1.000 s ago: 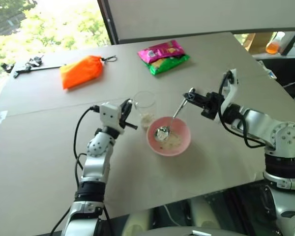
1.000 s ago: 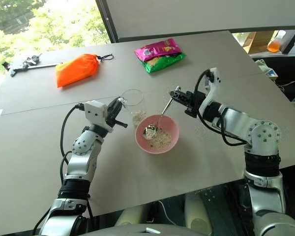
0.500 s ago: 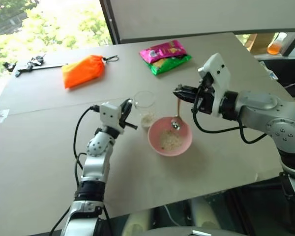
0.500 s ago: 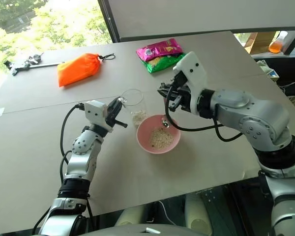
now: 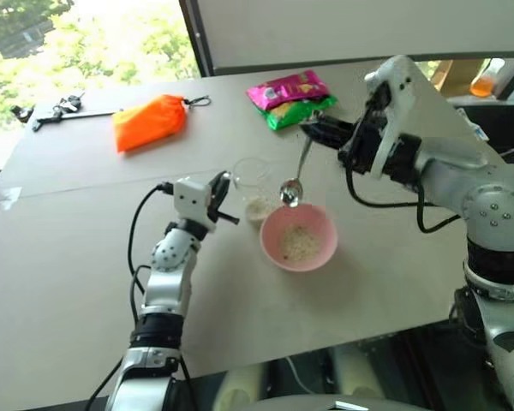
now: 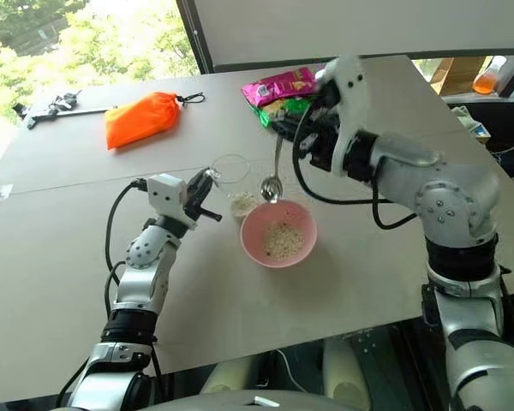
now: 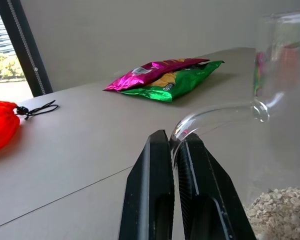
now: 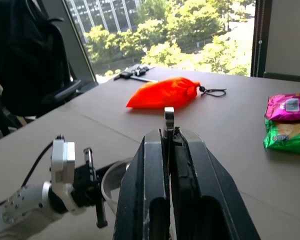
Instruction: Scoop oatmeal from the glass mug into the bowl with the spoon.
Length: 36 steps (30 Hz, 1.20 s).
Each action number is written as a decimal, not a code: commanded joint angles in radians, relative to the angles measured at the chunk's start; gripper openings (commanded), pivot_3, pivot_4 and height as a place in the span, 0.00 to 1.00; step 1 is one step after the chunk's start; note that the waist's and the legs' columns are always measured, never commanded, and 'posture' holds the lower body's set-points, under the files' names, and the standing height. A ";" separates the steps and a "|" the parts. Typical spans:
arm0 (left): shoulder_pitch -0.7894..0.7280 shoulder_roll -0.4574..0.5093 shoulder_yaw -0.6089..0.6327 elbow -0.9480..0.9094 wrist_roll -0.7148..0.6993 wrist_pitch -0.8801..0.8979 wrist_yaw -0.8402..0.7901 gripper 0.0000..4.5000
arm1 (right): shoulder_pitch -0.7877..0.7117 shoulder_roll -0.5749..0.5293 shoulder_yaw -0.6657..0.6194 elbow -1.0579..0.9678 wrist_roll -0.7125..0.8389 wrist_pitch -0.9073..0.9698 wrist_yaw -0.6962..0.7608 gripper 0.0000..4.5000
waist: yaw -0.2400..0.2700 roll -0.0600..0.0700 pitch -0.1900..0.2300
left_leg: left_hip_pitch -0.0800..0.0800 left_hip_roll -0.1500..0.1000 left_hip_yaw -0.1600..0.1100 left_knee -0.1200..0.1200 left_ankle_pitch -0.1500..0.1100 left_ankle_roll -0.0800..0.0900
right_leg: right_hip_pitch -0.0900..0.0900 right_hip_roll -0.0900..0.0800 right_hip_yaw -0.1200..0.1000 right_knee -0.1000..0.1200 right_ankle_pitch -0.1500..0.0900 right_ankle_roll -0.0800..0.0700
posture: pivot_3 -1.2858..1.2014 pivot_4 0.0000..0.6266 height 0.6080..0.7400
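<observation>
The clear glass mug [image 5: 252, 178] stands on the table with a little oatmeal [image 7: 281, 206] in its bottom. My left gripper [image 7: 173, 139] is shut on the mug's thin handle. The pink bowl [image 5: 321, 224] sits just right of the mug and holds a pale heap of oatmeal [image 5: 297, 244]. My right gripper [image 5: 319, 131] is raised above and behind the bowl, shut on the handle of the silver spoon [image 5: 296, 174]. The spoon hangs with its oval end down, over the bowl's far rim beside the mug. In the right wrist view the handle's tip [image 8: 169, 118] sticks out between the fingers.
An orange pouch [image 5: 149, 122] lies at the far left of the table, with a dark tool with keys [image 5: 55, 110] beyond it. A pink and green snack packet [image 5: 291, 98] lies behind the right gripper. An orange bottle [image 5: 483, 79] stands off the table at far right.
My right gripper has risen and rolled, lifting the spoon out of the bowl until it hangs above the far rim. The left gripper and the mug have not moved.
</observation>
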 commanded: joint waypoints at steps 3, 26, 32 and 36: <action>-0.004 0.009 0.011 0.002 0.005 -0.026 -0.002 0.01 | -0.109 0.092 -0.083 0.027 0.112 -0.004 -0.133 0.00 | 0.001 0.000 0.000 | 0.000 0.000 0.000 -0.001 0.000 0.000 | 0.000 0.000 -0.001 -0.001 0.000 0.000 | 0.52 0.24 1.00; 0.030 0.047 0.034 -0.024 0.002 -0.024 0.004 0.00 | -0.026 0.152 0.056 0.090 -0.211 -0.172 0.067 0.75 | -0.005 -0.001 -0.001 | 0.000 -0.001 0.000 0.000 0.000 0.000 | 0.000 0.000 0.000 0.000 0.000 0.000 | 0.52 0.24 1.00; 0.048 0.071 0.047 -0.041 -0.016 -0.002 -0.003 0.00 | 0.042 0.080 0.000 0.116 -0.260 -0.191 0.093 0.75 | -0.004 -0.001 -0.001 | 0.000 0.000 0.000 0.000 0.000 0.000 | 0.000 0.000 0.000 0.000 0.000 0.000 | 0.52 0.24 1.00; 0.059 0.074 0.050 -0.053 -0.016 0.009 0.000 0.00 | 0.081 0.055 -0.027 0.122 -0.276 -0.194 0.097 0.75 | -0.006 -0.001 -0.001 | 0.000 0.000 0.001 0.000 0.000 0.000 | 0.000 0.000 0.001 0.000 0.000 0.000 | 0.52 0.24 1.00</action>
